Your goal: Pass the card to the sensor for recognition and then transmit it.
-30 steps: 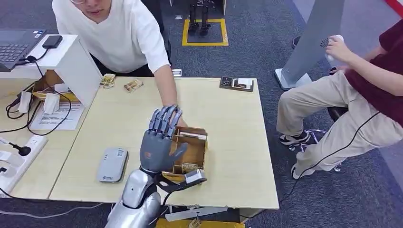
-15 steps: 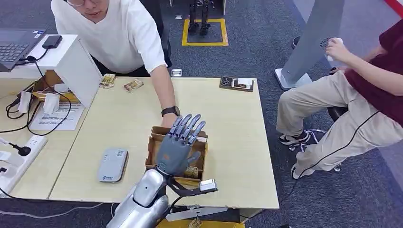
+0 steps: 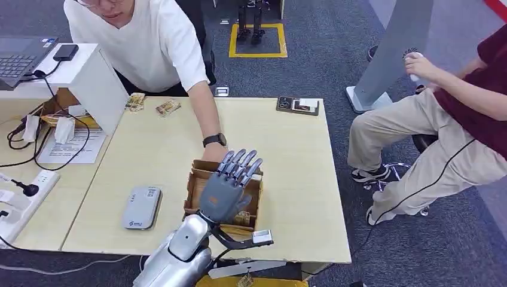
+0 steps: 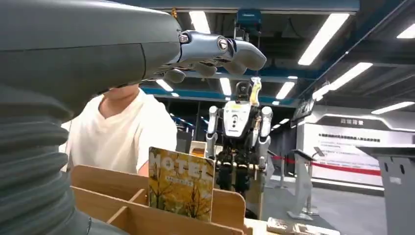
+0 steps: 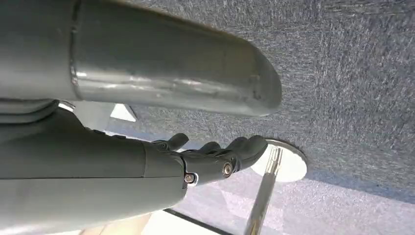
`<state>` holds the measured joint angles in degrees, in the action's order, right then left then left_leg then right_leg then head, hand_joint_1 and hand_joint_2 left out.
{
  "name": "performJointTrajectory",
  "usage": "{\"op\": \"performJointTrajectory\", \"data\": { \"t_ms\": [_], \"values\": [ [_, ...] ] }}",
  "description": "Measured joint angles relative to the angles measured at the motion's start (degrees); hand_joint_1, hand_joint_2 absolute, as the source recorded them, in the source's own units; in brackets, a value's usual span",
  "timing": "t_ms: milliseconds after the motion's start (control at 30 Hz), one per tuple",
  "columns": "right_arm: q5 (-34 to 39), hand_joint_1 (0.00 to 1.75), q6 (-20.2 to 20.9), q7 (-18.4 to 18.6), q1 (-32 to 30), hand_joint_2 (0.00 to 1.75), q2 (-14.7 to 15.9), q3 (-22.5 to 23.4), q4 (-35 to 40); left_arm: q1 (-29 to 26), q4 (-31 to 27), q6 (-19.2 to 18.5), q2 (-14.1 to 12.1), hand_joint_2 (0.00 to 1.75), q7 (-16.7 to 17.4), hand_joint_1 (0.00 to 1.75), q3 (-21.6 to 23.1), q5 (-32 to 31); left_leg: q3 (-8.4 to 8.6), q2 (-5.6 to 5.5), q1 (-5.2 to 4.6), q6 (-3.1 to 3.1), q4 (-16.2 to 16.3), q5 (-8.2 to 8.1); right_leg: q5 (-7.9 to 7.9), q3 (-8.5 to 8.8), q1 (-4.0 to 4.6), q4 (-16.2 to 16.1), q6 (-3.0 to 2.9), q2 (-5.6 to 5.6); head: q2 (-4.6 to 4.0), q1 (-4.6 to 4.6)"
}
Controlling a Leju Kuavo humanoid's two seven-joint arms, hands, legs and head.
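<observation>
Hovering over the wooden box at the lower middle of the head view, the left hand has its fingers spread and straight, palm down, holding nothing. From the wrist camera that same hand reaches across the upper part of the frame, above the box's dividers. One card, printed with yellow trees and the word MOTEL, stands upright in a slot of the box, near the middle of that frame, and the fingers are well clear of it.

The box sits on the pale table, toward its near edge. Left of it in the head view lies the grey sensor, flat on the tabletop and apart from the box. A person in a white shirt leans in from the upper left, one arm stretched down so that the hand with a dark wristband rests just behind the box's far side. A second person, in beige trousers, sits at the right edge of the frame. Small cards lie near the table's far edge.

The right hand hangs over grey carpet, fingers loosely extended and apart, grasping nothing
</observation>
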<state>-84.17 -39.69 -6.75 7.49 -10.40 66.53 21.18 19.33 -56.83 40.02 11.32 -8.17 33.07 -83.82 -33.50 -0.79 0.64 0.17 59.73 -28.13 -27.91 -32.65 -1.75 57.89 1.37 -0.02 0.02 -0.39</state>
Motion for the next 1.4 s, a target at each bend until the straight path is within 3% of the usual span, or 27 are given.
{"op": "performJointTrajectory", "data": {
  "t_ms": [300,533,567,600,700,833,1300,1400],
  "values": [
    [1.6,0.00,0.0,0.2,-0.2,0.00,0.0,-0.3,-0.1,1.4,2.9,0.0,-0.8,1.75,12.0,0.00,1.8,-4.7,0.00,0.00,0.00,0.00,0.0,0.00,0.00,0.00,0.00,0.0,0.00,0.00,-0.02,0.00],
    [2.1,0.00,0.0,0.2,-0.3,0.00,0.2,-0.7,-0.1,2.8,6.2,0.0,-1.4,1.75,15.2,0.00,3.0,-4.8,0.00,0.00,0.00,0.00,0.0,0.00,0.00,-0.01,0.00,0.0,0.00,0.00,0.00,-0.02],
    [2.1,0.00,0.0,0.2,-0.3,0.00,0.2,-0.8,-0.1,3.0,6.6,0.0,-1.4,1.75,15.7,0.68,3.1,-4.8,0.00,0.00,0.00,0.00,0.0,0.00,0.00,-0.01,0.00,0.0,0.00,0.00,0.00,0.00],
    [2.3,0.00,0.0,0.2,-0.3,0.00,0.2,-0.9,-0.1,3.2,7.0,0.0,-1.4,1.75,16.1,1.75,3.2,-4.8,0.00,0.00,0.00,0.00,0.0,0.00,0.00,0.00,0.00,0.0,0.00,0.00,-0.02,0.00],
    [2.6,0.00,0.0,0.4,-0.4,0.00,0.2,-1.1,-0.1,3.7,8.3,0.0,-1.4,1.75,16.6,1.75,3.8,-4.8,0.00,0.00,0.00,0.00,0.0,0.00,0.00,0.00,0.00,0.0,0.00,0.00,-0.02,0.00],
    [2.6,0.00,0.0,0.6,-0.5,0.00,0.2,-1.3,-0.2,3.9,9.2,0.0,-1.6,1.75,14.6,1.75,4.2,-4.1,0.00,0.00,0.00,0.00,0.0,0.00,0.00,0.00,0.00,0.0,0.00,0.00,0.00,0.00],
    [2.6,0.00,0.0,0.7,-0.6,0.00,0.2,-1.6,-0.2,3.7,8.0,0.1,-2.3,1.75,12.2,1.75,4.5,-1.7,0.00,0.00,0.00,0.00,0.0,0.00,0.00,0.00,0.00,0.0,0.00,0.01,-0.02,0.00],
    [2.7,0.00,0.0,0.7,-0.6,0.00,0.2,-1.6,-0.2,1.3,2.3,0.1,-3.1,1.75,8.2,1.75,4.5,-0.7,-0.03,-0.01,0.00,0.00,0.0,0.00,0.00,0.00,0.00,0.0,0.00,-0.01,-0.02,0.00]
  ]
}}
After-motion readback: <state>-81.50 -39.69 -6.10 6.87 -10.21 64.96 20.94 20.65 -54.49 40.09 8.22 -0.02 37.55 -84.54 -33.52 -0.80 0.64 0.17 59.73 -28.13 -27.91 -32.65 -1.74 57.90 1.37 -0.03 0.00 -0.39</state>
